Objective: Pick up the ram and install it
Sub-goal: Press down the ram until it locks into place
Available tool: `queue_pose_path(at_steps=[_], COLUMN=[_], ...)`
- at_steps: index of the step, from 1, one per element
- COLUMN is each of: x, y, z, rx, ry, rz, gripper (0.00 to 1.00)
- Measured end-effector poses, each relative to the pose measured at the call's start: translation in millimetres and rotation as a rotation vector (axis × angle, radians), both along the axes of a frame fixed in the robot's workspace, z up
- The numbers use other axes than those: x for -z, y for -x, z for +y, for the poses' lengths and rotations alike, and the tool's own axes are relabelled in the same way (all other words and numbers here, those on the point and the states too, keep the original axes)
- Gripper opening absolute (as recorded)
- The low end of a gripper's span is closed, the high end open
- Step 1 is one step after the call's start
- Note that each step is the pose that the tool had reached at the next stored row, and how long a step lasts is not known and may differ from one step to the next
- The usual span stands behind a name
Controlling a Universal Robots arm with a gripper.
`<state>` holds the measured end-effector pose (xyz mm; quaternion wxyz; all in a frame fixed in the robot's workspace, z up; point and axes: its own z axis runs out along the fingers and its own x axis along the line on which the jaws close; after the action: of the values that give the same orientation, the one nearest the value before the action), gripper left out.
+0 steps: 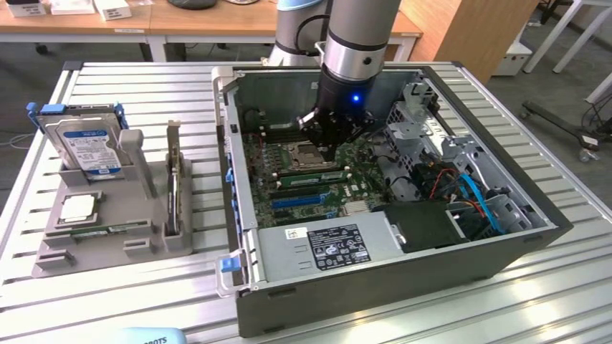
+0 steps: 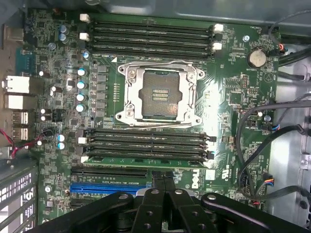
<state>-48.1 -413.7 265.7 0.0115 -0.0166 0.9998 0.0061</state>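
Note:
My gripper (image 1: 325, 154) hangs inside the open computer case (image 1: 383, 287), over the motherboard (image 2: 228, 97) next to the processor socket (image 2: 158, 92). Its black fingers (image 2: 156, 187) are shut with nothing visible between them. A long thin green ram (image 1: 311, 175) stands in the memory slot just beyond the fingertips. In the wrist view the ram (image 2: 146, 156) is the slot row nearest the blue slot (image 2: 104, 188). The gripper sits a little above the board, and I cannot tell whether it touches the stick.
A grey parts holder (image 1: 57, 261) stands at the exterior view's left. It carries a hard drive (image 1: 86, 147), a square silver chip (image 1: 77, 208), a flat green stick (image 1: 100, 231) and an upright card (image 1: 172, 190). Cables (image 1: 474, 197) and a drive cage fill the case's right side.

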Motion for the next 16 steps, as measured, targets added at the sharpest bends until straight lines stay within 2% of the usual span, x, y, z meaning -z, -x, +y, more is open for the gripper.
queue_pose_path(at_steps=[4, 9, 16], x=[0.0, 0.0, 0.0], y=[-0.2, -1.1, 0.1], z=[0.0, 0.0, 0.1], rx=[0.000, 0.000, 0.000], ry=[0.0000, 0.0000, 0.0000], rz=[0.0002, 0.0034, 0.0034], gripper=[0.10, 0.10, 0.10])
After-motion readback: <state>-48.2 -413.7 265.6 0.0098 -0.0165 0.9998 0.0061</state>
